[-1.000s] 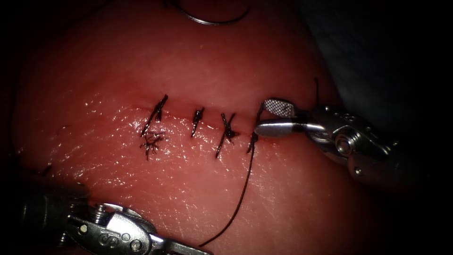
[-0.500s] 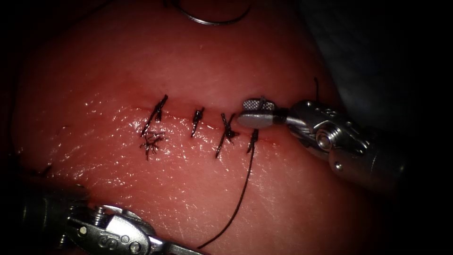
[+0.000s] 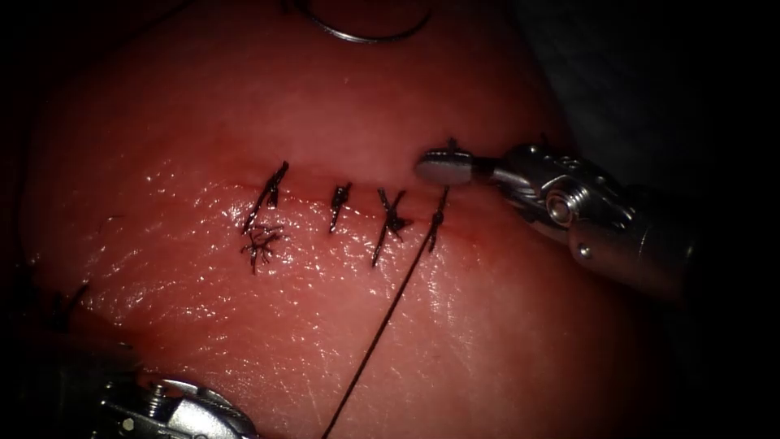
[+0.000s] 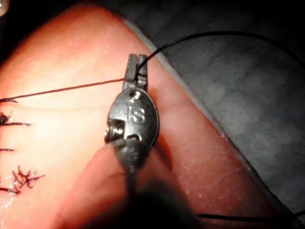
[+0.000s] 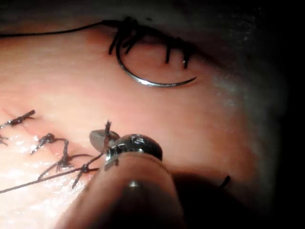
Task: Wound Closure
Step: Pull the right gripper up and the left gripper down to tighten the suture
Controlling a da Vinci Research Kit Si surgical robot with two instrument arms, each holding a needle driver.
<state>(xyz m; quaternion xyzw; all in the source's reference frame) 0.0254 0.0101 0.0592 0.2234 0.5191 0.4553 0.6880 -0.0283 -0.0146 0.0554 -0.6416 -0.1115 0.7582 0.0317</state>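
Note:
The tissue carries a horizontal cut crossed by several dark stitches. My right tool is shut on the short thread end just above the rightmost stitch; that end also pokes out of its jaws in the right wrist view. My left tool is shut on the long thread, which runs taut and straight from the rightmost stitch to the lower edge of the endoscope view. The curved needle lies free on the tissue far above the cut, held by neither tool.
A frayed knot of cut thread ends sits below the leftmost stitch. The left tool's wrist lies at the lower left. Grey cloth borders the tissue. Slack thread leads away from the needle.
The right jaws closed on the short thread end and rose up and to the left. The left tool moved down and out, and the sagging long thread pulled straight.

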